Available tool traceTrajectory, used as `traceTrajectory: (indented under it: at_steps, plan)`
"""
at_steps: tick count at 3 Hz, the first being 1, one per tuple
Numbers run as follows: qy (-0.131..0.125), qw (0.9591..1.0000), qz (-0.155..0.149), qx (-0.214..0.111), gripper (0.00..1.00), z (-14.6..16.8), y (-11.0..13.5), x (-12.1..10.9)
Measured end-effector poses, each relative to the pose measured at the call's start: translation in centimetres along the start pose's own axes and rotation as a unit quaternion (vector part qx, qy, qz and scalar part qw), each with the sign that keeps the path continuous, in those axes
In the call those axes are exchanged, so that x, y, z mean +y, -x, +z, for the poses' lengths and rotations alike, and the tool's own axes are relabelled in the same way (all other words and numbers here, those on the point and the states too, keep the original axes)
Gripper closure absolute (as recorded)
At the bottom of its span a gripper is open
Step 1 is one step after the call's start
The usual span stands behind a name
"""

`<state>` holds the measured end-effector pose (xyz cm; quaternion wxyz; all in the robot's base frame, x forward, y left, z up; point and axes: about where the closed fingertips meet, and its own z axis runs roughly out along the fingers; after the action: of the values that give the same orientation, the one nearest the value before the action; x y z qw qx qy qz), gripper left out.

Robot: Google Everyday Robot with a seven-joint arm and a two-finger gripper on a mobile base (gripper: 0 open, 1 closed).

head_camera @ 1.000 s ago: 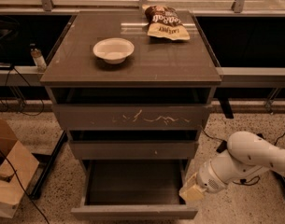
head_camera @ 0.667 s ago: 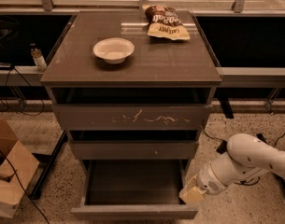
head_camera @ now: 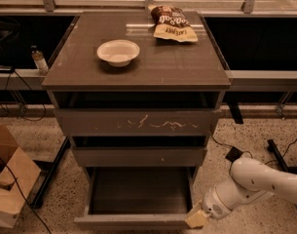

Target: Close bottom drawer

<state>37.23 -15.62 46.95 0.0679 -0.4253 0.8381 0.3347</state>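
Low down, the bottom drawer [head_camera: 133, 222] juts toward camera, lengthwise left-right; end effector [head_camera: 196, 219] at its right corner, grip unclear.

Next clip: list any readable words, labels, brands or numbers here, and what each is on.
Brown and cream snack bag on the cabinet top: large lettering, too blurred to read.
Small bottle on the left ledge: label too small to read.
None on the plain grey-brown bottom drawer or the gripper at its front right corner.
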Motion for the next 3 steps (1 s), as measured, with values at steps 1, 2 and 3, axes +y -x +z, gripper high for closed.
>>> traceTrajectory:
  at_steps: [1,2,3]
  plan:
    - [0.009,0.9992,0.028,-0.027,1.00,4.7,-2.1,-1.9]
    - [0.018,0.9980,0.038,-0.048,1.00,9.1,-2.8,-4.4]
    - [0.038,0.9966,0.049,-0.054,1.00,13.2,-3.4,-7.0]
